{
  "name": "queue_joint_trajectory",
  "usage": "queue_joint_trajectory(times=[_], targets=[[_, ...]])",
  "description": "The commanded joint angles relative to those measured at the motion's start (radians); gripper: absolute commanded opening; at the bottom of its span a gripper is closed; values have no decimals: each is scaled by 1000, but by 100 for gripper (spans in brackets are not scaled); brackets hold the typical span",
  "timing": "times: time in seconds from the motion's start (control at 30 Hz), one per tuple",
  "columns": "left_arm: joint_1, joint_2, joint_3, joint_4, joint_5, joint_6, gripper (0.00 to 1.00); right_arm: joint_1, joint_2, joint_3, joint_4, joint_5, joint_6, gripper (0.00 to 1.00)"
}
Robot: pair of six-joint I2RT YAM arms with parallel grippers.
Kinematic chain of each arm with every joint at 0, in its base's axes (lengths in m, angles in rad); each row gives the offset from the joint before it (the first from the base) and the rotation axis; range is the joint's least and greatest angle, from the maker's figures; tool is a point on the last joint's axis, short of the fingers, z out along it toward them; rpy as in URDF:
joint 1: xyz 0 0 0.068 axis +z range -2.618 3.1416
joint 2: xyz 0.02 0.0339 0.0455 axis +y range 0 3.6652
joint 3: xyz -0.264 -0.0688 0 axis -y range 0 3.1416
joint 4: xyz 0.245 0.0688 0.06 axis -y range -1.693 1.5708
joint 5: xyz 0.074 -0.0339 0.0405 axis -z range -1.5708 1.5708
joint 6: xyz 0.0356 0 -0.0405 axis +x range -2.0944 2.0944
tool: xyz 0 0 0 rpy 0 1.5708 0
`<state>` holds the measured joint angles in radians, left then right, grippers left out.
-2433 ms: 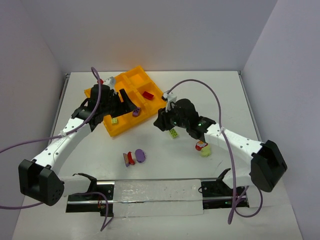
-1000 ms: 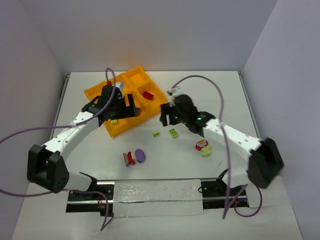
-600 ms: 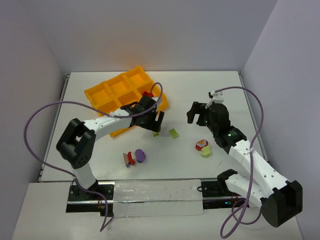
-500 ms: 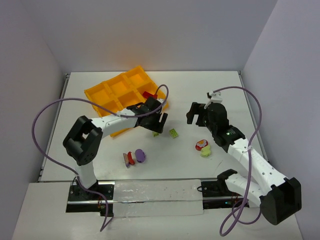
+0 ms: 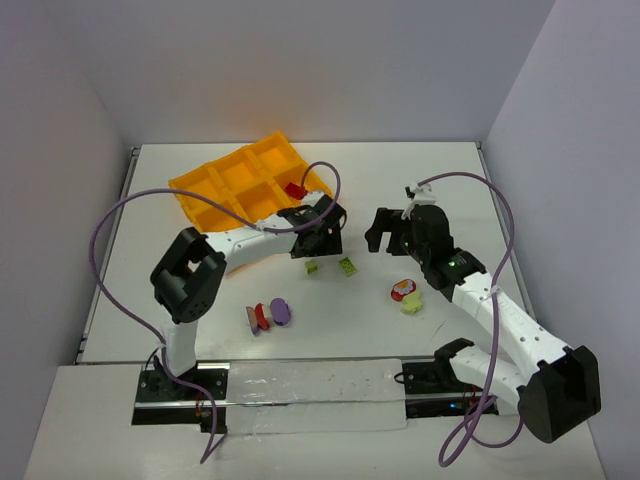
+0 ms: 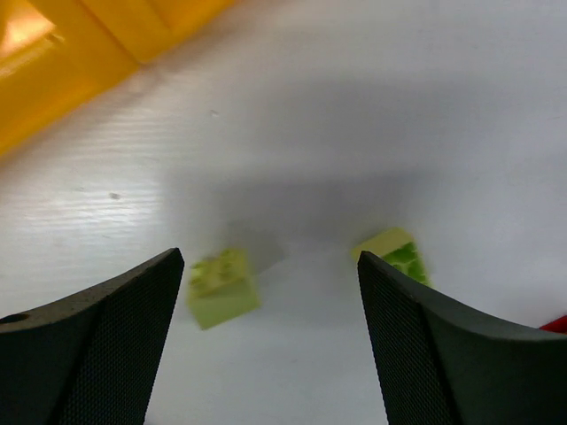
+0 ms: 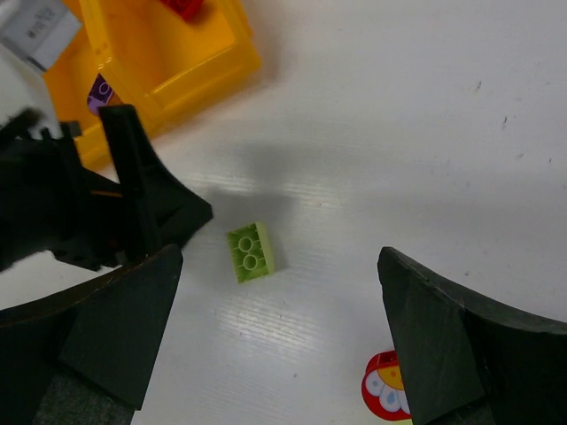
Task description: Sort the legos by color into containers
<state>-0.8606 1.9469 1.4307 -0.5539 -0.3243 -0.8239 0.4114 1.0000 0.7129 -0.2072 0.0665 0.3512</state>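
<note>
Two small yellow-green legos lie on the table, one to the left [image 5: 312, 267] [image 6: 221, 285] and one to the right [image 5: 347, 266] [image 6: 397, 254] [image 7: 251, 252]. My left gripper [image 5: 321, 246] [image 6: 270, 261] is open and empty, hovering just above them by the orange-yellow tray's [image 5: 215, 190] [image 6: 62, 53] [image 7: 190, 66] near corner. A red lego [image 5: 295, 190] [image 7: 186, 7] lies in one tray cell. My right gripper [image 5: 380, 232] [image 7: 280, 257] is open and empty, above the table to the right of the bricks. A red and purple cluster [image 5: 268, 314] lies near the front.
A red piece with a flower print, joined to a yellow-green piece [image 5: 405, 295] [image 7: 387, 390], lies under the right arm. A purple piece [image 7: 99, 93] lies in a tray cell. The left arm's black gripper [image 7: 97, 195] fills the left of the right wrist view.
</note>
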Motion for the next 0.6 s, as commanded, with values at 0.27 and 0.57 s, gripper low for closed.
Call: queue_joint_trajectory(times=[0.27, 0.57], targets=[[-96, 41, 72, -168, -196, -437, 83, -5, -25, 23, 36, -45, 4, 99], [-100, 58, 79, -185, -209, -410, 99, -5, -23, 19, 45, -60, 5, 99]])
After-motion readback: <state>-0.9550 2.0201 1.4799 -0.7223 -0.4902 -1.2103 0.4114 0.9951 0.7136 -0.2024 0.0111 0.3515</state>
